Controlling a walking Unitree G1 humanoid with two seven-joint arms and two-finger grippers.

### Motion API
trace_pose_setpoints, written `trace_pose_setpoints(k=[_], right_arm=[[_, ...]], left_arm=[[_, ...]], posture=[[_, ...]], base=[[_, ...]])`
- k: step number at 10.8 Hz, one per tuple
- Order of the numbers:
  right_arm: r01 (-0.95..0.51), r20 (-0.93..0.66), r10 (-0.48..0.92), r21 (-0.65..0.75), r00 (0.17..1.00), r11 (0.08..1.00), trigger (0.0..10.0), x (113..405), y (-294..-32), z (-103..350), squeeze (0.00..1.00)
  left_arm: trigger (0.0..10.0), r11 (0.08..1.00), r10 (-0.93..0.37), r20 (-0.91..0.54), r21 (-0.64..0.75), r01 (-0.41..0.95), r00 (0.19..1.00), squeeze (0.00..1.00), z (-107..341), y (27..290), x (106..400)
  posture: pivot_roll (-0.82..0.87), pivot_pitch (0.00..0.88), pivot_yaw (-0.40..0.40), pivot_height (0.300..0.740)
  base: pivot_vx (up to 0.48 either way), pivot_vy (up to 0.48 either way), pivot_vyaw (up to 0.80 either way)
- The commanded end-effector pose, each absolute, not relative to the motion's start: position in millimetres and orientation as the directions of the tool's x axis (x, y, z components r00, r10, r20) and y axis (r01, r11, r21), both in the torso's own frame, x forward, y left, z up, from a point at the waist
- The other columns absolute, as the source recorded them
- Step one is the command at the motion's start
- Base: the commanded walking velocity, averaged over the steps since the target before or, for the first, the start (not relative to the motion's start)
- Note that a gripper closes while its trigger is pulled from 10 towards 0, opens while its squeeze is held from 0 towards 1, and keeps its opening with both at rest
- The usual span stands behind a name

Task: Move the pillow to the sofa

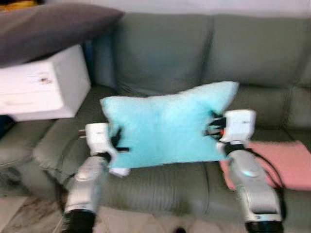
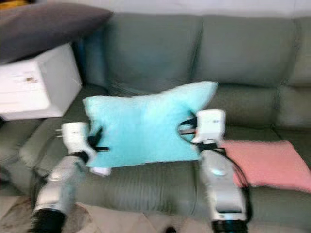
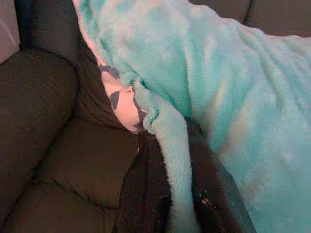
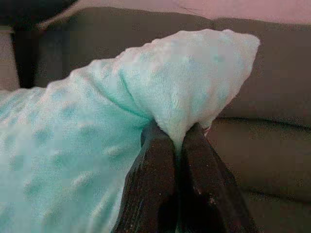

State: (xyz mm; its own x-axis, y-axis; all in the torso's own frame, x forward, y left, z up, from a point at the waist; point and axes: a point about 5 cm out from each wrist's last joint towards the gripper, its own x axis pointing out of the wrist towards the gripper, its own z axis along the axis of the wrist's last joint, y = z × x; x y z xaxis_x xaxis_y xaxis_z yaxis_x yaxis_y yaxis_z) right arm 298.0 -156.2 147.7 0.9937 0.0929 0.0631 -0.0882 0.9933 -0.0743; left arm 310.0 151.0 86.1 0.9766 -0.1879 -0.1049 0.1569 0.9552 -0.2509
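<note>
One fluffy turquoise fleece pillow (image 1: pixel 165 128) hangs stretched between two grippers above the seat of the grey-green leather sofa (image 1: pixel 160 53). The left gripper (image 1: pixel 118 141) and the right gripper (image 1: pixel 214 125) each pinch one side edge, fingers closed tight on the fabric. One flat pink cushion (image 1: pixel 286 162), one white box (image 1: pixel 46 85) and one dark grey cushion (image 1: pixel 48 26) sit around.

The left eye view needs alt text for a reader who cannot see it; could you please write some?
A turquoise pillow is held up over a grey-green sofa, pinched at its edges by the left claw and the right claw. A pink cushion lies on the seat to the right; a white box under a dark grey cushion sits at left.
</note>
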Motion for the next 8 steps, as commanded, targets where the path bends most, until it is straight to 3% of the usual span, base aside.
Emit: trace_pose_setpoints(k=[1,3,8], right_arm=[[-0.072,0.098,0.080,-0.084,0.992,0.994,10.0,298.3,-160.6,156.6,0.00],[-0.071,0.097,0.079,-0.084,0.992,0.994,10.0,298.4,-160.9,156.7,0.00],[-0.067,0.098,0.074,-0.078,0.992,0.995,10.0,298.4,-159.9,156.5,0.00]], left_arm=[[10.0,0.951,-0.209,-0.105,-0.254,0.177,0.972,0.00,89.3,143.2,313.3],[10.0,0.951,-0.220,-0.106,-0.243,0.189,0.970,0.00,89.8,142.5,313.2],[10.0,0.948,-0.263,-0.126,-0.218,0.232,0.956,0.00,87.4,139.3,312.0]], posture=[[-0.22,0.029,0.026,0.740],[-0.22,0.030,0.026,0.740],[-0.22,0.032,0.033,0.740]], base=[[0.000,0.000,0.00],[0.000,0.000,0.00],[0.000,0.480,0.00]])
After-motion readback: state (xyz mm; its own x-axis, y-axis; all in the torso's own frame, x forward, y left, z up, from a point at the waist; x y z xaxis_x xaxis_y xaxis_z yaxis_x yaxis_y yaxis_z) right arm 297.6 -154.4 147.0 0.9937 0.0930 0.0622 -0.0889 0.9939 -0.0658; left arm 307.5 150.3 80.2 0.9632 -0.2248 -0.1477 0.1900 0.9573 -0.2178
